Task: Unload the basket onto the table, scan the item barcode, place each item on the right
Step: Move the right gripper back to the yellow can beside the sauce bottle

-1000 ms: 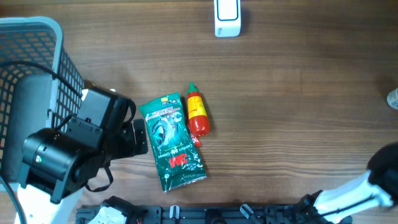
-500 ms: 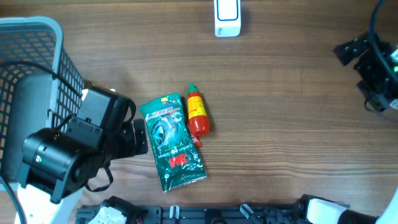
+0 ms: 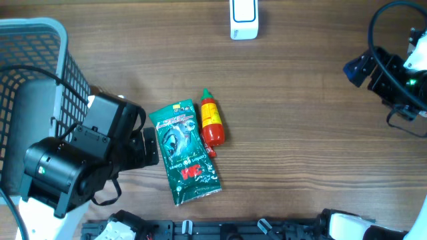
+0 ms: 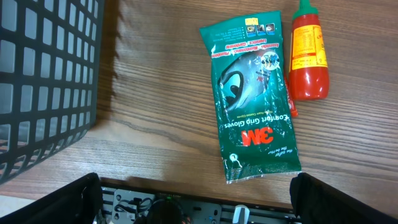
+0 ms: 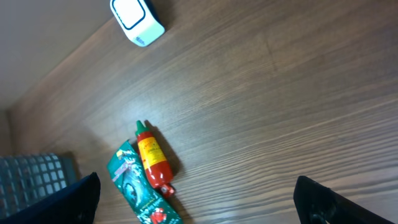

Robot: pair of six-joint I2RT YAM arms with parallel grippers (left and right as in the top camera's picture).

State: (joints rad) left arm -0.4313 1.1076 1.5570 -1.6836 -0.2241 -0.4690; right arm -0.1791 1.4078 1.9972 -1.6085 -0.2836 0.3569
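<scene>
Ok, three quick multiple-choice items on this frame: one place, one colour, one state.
1. Where does the red bottle lie? A in the basket; B beside the green packet; C on the scanner.
2. Colour of its cap? A green; B white; C blue.
3. The left gripper is? A shut on the packet; B open, empty; C shut on the bottle.
Answers: B, it lies alongside the packet; A, the tip is green; B, its fingers stand wide apart, gripping nothing.
</scene>
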